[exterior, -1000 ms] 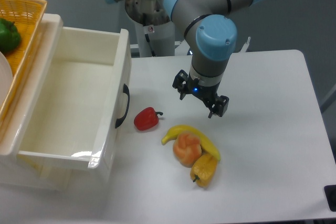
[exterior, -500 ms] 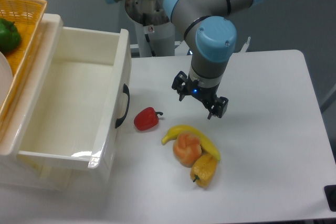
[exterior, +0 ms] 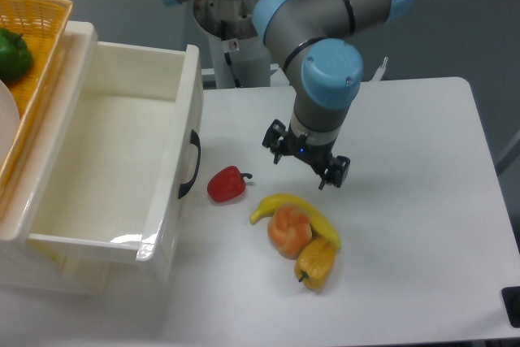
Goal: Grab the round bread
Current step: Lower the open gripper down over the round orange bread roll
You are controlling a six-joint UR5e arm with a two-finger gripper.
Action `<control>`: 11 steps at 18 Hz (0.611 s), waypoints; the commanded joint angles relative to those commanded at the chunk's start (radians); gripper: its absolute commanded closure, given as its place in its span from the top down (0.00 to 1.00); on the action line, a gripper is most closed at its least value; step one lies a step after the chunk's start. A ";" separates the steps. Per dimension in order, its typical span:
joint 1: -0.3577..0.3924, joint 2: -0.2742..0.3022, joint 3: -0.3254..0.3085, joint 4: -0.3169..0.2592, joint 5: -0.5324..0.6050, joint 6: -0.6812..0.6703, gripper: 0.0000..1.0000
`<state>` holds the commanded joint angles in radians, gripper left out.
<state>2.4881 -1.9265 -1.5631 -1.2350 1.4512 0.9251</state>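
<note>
**Camera view: spread fingers above the round bread**

We see the gripper (exterior: 306, 158) hanging over the white table (exterior: 422, 201) with its 2 fingers (exterior: 338, 173) spread wide apart and nothing between them. The round bread (exterior: 289, 230) lies on the table at about 6 o'clock from the gripper, near it but clear of both fingers. The bun sits pressed against a yellow banana (exterior: 286, 206), which curves around its 12 o'clock side, and it touches the yellow-orange pepper (exterior: 316, 264) at its 4 o'clock. A red pepper (exterior: 226, 184) rests apart at the bun's 10 o'clock, just beside the handle of the open white drawer (exterior: 106, 168). At 9 o'clock from the arm, a wicker basket (exterior: 41, 46) holds a green pepper (exterior: 13, 54).
</note>
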 joint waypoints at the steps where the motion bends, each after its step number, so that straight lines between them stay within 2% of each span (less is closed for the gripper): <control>1: -0.008 -0.009 0.000 0.006 0.000 -0.006 1.00; 5: -0.018 -0.028 -0.011 0.006 0.001 -0.055 1.00; 11: -0.032 -0.072 -0.021 0.006 0.011 -0.058 1.00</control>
<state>2.4559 -1.9987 -1.5846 -1.2287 1.4619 0.8667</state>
